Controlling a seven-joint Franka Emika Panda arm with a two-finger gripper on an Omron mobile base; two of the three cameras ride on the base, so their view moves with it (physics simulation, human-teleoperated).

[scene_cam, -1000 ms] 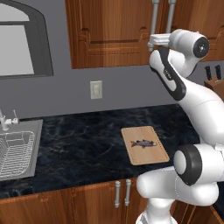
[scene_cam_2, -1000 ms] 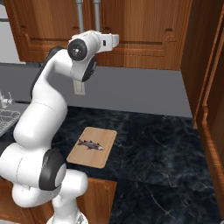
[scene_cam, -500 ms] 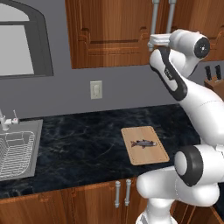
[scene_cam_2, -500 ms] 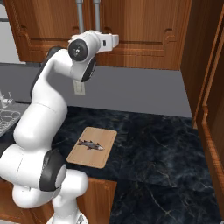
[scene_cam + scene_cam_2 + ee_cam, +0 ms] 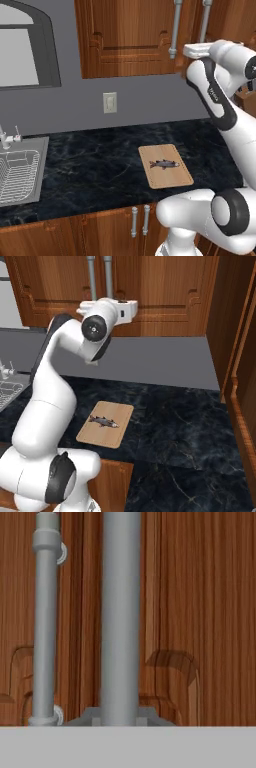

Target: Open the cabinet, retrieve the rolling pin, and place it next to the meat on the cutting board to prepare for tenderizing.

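The cabinet point(image 5: 130, 35) point(image 5: 165, 286) hangs on the wall above the counter with the right door slightly open and the left door closed. My arm is raised to the pair of long grey bar handles where the doors meet. In the hand view, the right door's handle point(image 5: 120, 612) runs straight down into my gripper point(image 5: 120, 719) point(image 5: 108, 300), which is shut on it near its lower end. The left door's handle point(image 5: 45, 622) stands free beside it. Below, the cutting board point(image 5: 172, 177) point(image 5: 107, 436) lies on the dark counter with the meat point(image 5: 164, 163) point(image 5: 104, 421) across its middle. The rolling pin is hidden.
A steel sink point(image 5: 20, 170) with a faucet point(image 5: 7, 137) sits at the counter's left end under a window point(image 5: 20, 50). A wall outlet point(image 5: 110, 102) is on the grey backsplash. A tall wooden unit point(image 5: 240, 381) bounds the counter on the right.
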